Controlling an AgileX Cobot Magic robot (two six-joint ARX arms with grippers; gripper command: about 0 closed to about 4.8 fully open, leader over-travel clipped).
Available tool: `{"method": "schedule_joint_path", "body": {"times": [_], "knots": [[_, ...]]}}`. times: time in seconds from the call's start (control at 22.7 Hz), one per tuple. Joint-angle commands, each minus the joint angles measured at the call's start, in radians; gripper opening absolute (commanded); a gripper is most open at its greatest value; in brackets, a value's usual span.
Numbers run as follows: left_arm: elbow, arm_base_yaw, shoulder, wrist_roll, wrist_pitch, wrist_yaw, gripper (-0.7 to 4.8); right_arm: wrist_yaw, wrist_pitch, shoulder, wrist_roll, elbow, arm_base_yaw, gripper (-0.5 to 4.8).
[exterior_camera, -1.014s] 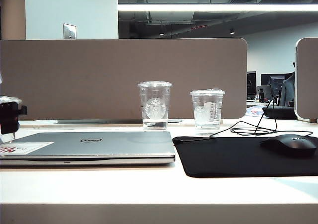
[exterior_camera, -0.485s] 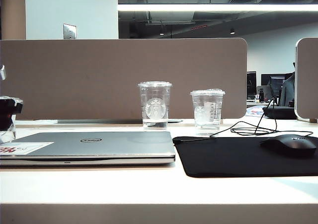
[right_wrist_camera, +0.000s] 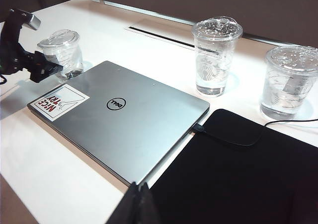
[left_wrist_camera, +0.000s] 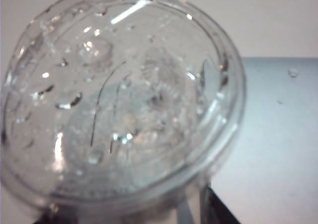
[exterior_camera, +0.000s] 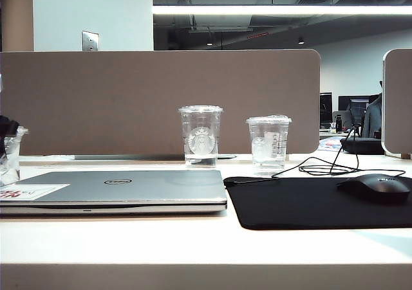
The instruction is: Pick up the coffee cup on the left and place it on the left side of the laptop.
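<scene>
Cup [right_wrist_camera: 62, 52] down at desk's left edge beside laptop [right_wrist_camera: 124, 129] — left gripper [right_wrist_camera: 37, 67] released, we retract next; right gripper [right_wrist_camera: 136, 204] clenched, parked.

The short clear plastic coffee cup [exterior_camera: 9, 155] is cropped at nine o'clock in the exterior view. The black left gripper [right_wrist_camera: 42, 70] partly hides its wall; jaw contact is unclear. The right gripper's fingertips [right_wrist_camera: 136, 206] are cropped at six o'clock.
</scene>
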Motion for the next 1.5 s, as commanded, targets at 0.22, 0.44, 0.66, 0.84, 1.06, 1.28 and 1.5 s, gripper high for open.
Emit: {"method": "schedule_joint_path", "body": {"times": [0.22, 0.44, 0.66, 0.84, 1.06, 1.28, 1.5], "knots": [[0.000, 0.002, -0.125, 0.000, -0.176, -0.001, 2.61, -0.001, 0.022, -0.003, -0.003, 0.007, 0.000, -0.02], [0.000, 0.002, -0.268, -0.001, -0.289, 0.006, 1.29, -0.001, 0.022, -0.004, -0.003, 0.007, 0.000, -0.01], [0.000, 0.002, -0.387, -0.005, -0.375, 0.071, -0.06, -0.001, 0.020, -0.003, -0.003, 0.007, 0.000, -0.01], [0.000, 0.001, -0.522, -0.087, -0.389, 0.149, -0.06, -0.001, 0.018, -0.003, -0.003, 0.007, 0.000, -0.01], [-0.006, -0.001, -0.632, -0.085, -0.389, 0.163, -0.06, -0.001, 0.018, -0.003, -0.003, 0.007, 0.000, -0.01], [-0.008, -0.001, -0.774, -0.088, -0.391, 0.162, -0.06, -0.001, 0.018, -0.003, -0.003, 0.007, 0.000, -0.01], [-0.064, -0.007, -0.940, -0.087, -0.388, 0.135, -0.06, 0.000, 0.017, -0.003, -0.003, 0.007, 0.000, -0.01]]}}
